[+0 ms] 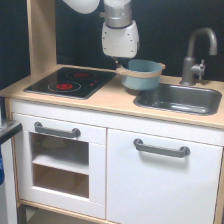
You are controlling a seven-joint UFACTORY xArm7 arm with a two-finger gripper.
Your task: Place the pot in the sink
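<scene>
Toy kitchen counter (112,102), exterior view. The pot (141,73), light blue-teal with a tan rim band, appears slightly tilted and is held just above the counter, between the black stovetop (70,81) and the sink (180,98), partly over the sink's rear corner on the exterior view's left. The white gripper (120,64) descends from above to the pot's handle on the exterior view's left. A grey faucet (196,52) rises behind the sink.
</scene>
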